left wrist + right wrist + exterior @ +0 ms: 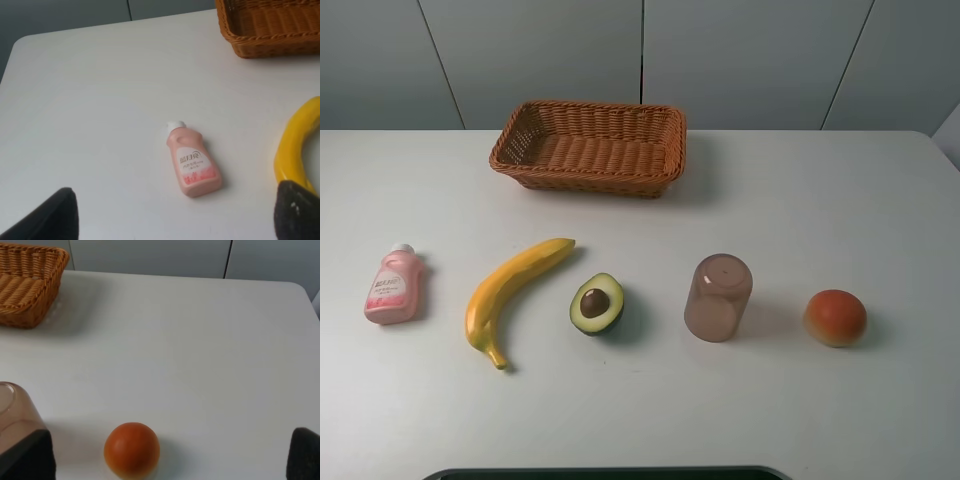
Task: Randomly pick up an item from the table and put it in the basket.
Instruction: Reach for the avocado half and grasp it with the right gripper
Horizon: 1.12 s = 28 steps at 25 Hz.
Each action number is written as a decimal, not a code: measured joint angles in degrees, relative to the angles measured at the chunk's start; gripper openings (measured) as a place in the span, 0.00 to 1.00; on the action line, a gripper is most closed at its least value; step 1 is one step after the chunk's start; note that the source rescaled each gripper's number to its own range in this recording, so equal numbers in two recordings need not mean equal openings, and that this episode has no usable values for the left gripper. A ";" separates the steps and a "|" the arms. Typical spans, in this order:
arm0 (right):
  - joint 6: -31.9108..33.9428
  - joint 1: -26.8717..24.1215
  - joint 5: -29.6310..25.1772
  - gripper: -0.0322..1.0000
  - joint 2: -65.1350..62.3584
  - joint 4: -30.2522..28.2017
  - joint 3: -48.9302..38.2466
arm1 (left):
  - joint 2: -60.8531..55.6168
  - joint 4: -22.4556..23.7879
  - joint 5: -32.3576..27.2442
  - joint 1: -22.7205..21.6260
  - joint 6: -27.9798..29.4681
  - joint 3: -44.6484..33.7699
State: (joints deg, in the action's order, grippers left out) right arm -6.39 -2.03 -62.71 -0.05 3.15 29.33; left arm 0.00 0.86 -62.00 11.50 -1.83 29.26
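Status of task: not begun; nothing is lifted and the basket (pixel 588 168) is seen without contents. Item: halved avocado (pixel 597 304), laid cut face up on the table (pixel 820 200), untouched, and shown in neither wrist view, so it is judged to lie off to the inner side of both pairs of jaws, with the basket well beyond it. Left jaws: spread wide, nothing held; a pink bottle (pixel 192 167) is seen ahead of them, roughly midway between the fingers, and a banana (pixel 295 145) runs up to their right finger. Right jaws: likewise spread wide and empty; a round orange-red fruit (pixel 132 448) lies just ahead, towards their left finger, and a brown tumbler (pixel 12 410) is seen beside that finger. Arms: absent from the high view; both are judged to be held well up at the near table edge, angled forward. Remaining: approach, grasp, carry, release.
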 joint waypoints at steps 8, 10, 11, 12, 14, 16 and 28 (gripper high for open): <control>0.00 0.00 0.00 1.00 0.00 0.00 0.00 | 0.00 0.00 0.00 0.00 -0.10 0.00; 0.00 0.00 0.00 1.00 0.00 0.00 0.00 | 0.00 0.00 0.00 0.00 -0.10 0.00; 0.00 0.00 0.00 1.00 0.00 0.00 0.00 | 0.00 0.00 0.00 0.00 -0.10 0.00; 0.00 0.00 0.00 1.00 0.00 0.00 0.00 | 0.00 0.00 0.00 0.00 -0.10 0.00; 0.00 0.00 0.00 1.00 0.00 0.00 0.00 | 0.00 0.00 0.00 0.00 -0.10 0.00; 0.00 0.00 0.00 1.00 0.00 0.00 0.00 | 0.00 0.00 0.00 0.00 -0.10 0.00; 0.00 0.00 0.00 1.00 0.00 0.00 0.00 | 0.00 0.00 0.00 0.00 -0.10 0.00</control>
State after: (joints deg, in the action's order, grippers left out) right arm -6.39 -2.03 -62.71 -0.05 3.15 29.33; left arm 0.00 0.86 -62.00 11.50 -1.93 29.26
